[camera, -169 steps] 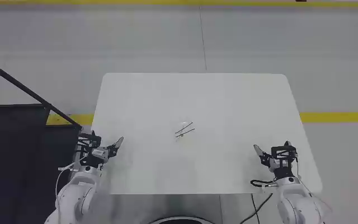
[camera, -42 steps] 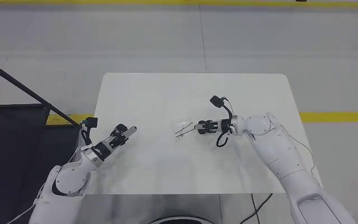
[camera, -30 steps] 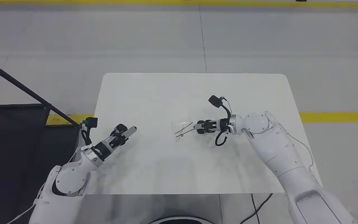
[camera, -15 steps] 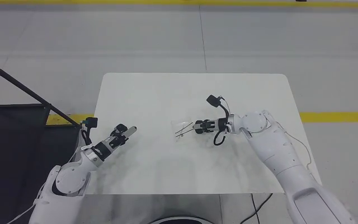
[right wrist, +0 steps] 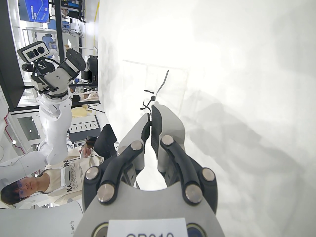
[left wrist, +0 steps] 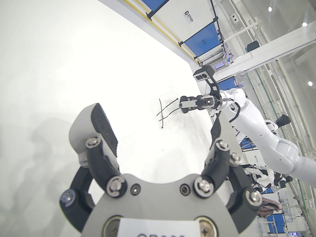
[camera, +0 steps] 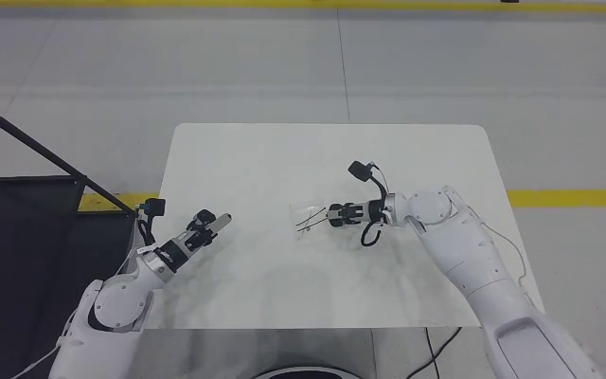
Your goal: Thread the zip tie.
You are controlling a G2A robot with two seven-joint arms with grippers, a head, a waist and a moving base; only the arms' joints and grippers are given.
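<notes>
1. One white table (camera: 284, 152) carries everything.
2. Right gripper (camera: 332, 216), from the top view, sits just at 3 o'clock of the table's middle and points toward 9 o'clock. Its fingers (right wrist: 158, 124) are pressed together, pinching the end of one of the zip ties (camera: 312, 218).
3. Left gripper (camera: 220, 222) is near the table's 8 o'clock edge, pointing toward 2 o'clock, well apart from the zip ties. Its fingers (left wrist: 103, 124) are spread wide.
4. Clear plastic sheet (camera: 301, 208) lies flat close to the table's middle, at 9 o'clock of the right gripper.
5. Three in number, thin and black, the zip ties lie crossed on that sheet, two with their 3 o'clock ends at the right gripper's fingertips.
</notes>
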